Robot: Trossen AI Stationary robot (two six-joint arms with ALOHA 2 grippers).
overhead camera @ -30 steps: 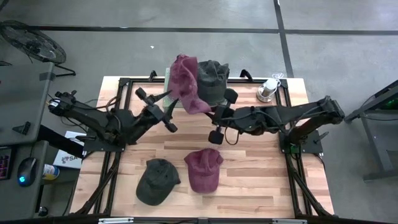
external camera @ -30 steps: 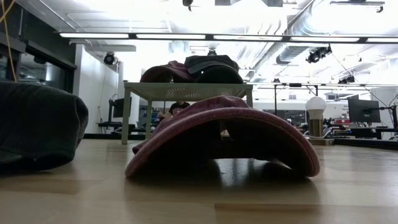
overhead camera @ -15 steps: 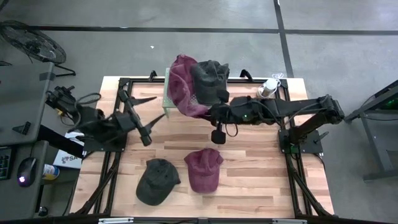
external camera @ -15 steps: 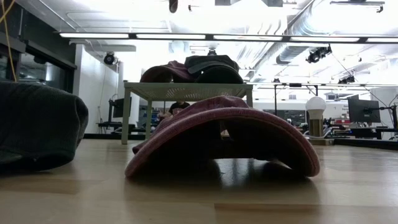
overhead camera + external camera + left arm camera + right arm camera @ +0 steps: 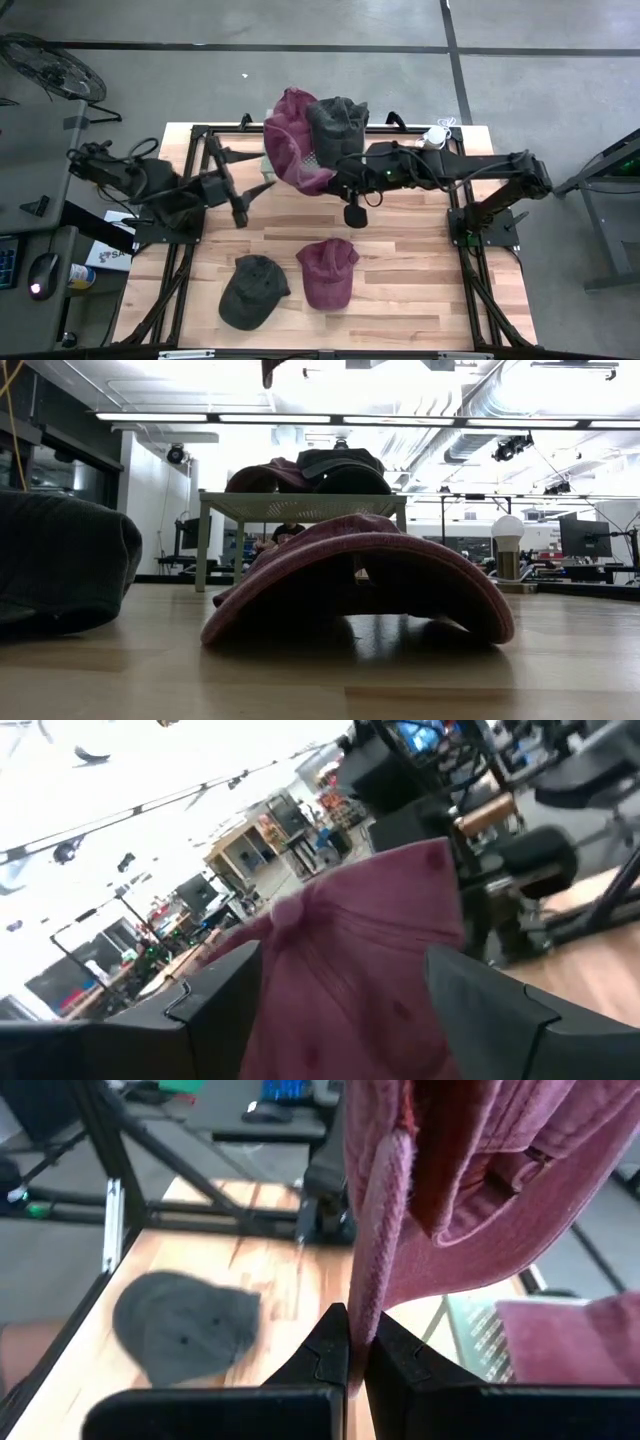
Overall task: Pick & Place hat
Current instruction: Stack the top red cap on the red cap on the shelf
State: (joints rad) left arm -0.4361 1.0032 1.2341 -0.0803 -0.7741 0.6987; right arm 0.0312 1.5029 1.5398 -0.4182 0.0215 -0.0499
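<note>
Landmark: the wire rack at the far edge of the wooden table.

Right gripper is up beside the rack, over the table, fingers pinched nearly closed on the brim edge of a maroon hat. That hat is held in the grip, lifted, its crown well above the rack; the right wrist view shows the fabric rising up from between the fingertips. In the left wrist view the same maroon hat fills the middle of the frame.

Left gripper sits on the other side of the rack, higher than the right one, pointing toward the held hat, fingers spread wide and holding nothing. In the high view it is at, apart from the hat.

A dark grey hat rests on top of the rack, well below the held maroon hat.

Two more hats lie flat on the table, well forward of the rack: a second maroon cap and, just beside it, an olive-grey cap. In the low view this maroon cap fills the foreground, with the rack and its hats behind it.

A small white lamp-like object stands at the table's far edge, off to the right arm's side of the rack.
</note>
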